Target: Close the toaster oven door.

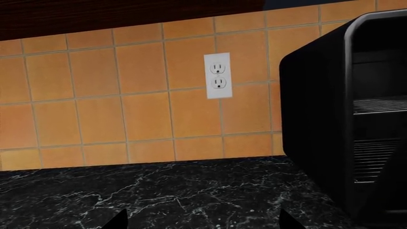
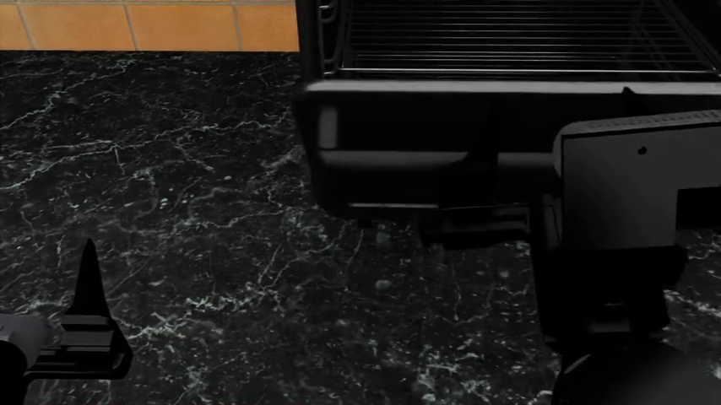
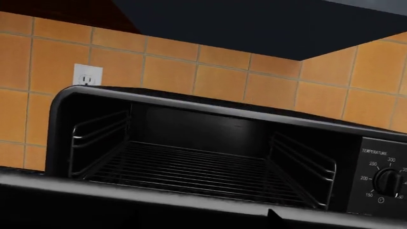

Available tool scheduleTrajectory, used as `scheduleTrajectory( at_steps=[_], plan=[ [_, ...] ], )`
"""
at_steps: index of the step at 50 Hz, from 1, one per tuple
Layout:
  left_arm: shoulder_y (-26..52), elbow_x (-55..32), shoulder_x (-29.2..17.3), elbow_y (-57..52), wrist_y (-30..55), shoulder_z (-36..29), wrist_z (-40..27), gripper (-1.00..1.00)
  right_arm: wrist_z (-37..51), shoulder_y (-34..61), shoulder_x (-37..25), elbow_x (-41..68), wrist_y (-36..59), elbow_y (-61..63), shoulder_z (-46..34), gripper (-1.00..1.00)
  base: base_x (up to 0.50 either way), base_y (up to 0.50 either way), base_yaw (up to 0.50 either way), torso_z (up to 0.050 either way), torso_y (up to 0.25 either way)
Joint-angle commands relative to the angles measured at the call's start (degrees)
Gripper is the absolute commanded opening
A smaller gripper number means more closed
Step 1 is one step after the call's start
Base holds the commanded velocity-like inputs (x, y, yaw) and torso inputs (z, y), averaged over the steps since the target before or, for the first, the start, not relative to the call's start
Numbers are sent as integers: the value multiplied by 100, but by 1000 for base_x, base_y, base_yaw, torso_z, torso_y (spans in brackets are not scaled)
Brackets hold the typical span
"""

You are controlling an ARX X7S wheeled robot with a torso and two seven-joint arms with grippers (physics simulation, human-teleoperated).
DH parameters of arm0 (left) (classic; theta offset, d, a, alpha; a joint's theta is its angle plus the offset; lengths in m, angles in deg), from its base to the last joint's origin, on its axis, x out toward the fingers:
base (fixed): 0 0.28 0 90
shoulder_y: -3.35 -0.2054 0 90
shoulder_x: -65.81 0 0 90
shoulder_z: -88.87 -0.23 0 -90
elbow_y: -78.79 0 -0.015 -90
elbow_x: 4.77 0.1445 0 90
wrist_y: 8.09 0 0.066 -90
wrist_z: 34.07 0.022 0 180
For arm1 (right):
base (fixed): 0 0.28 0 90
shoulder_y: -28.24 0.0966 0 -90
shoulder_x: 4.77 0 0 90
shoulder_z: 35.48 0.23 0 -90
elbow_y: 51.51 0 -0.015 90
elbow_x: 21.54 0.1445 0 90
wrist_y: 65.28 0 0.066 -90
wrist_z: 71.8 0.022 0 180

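The oven [image 2: 507, 42] sits at the back of the black marble tabletop [image 2: 192, 211], against the orange tile wall [image 1: 127, 95]. Its door [image 2: 406, 152] hangs partly open — tilted up at a slant, with its top edge standing in front of the lower cavity. Behind it the cavity stands open, with a silver wire rack [image 3: 190, 167] running across inside and side rails on both walls. A temperature knob [image 3: 388, 182] shows on the panel at the cavity's side in the right wrist view.

The right arm [image 2: 631, 219] reaches in at the right side of the head view, its grey housing over the near right part of the door. The right claw is at the door, its fingers spread open; its wrist camera looks straight into the cavity across the door's edge, and only a small dark tip shows at the frame edge.

The left claw [image 2: 84, 329] hovers low over the tabletop, well apart from the oven. Two dark fingertips [image 1: 117, 220] show spread wide in its wrist view — released, holding nothing. That view faces a white outlet [image 1: 218, 75] on the wall, with the oven's side just beside it.
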Motion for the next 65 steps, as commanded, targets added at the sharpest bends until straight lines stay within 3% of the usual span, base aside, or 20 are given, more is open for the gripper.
scheduleTrajectory(
  at_steps=[1,34,52,59,65],
  plan=[
    [-17,-43,-17,78,-83,44,-4,100,-675,388,281,300,164,-2310,-499,100,0,0,0,0,0],
    [-51,-128,-63,104,-166,114,-80,100,-1969,1893,1234,-235,-122,-5537,-1166,100,4,1,4,0,0],
    [-6,-205,-123,92,-130,193,-111,100,-2923,3004,2114,-1061,-1309,-8466,-1638,100,2,1,4,0,0],
    [-4,-208,-129,114,-143,187,-126,100,-3618,3798,2791,-1506,-2460,-10905,-1796,100,10,3,8,0,0],
    [-19,-209,-125,157,-190,173,-124,100,-3592,3795,2882,-2009,-2330,-10937,-1355,100,6,6,8,0,0]
  ],
)
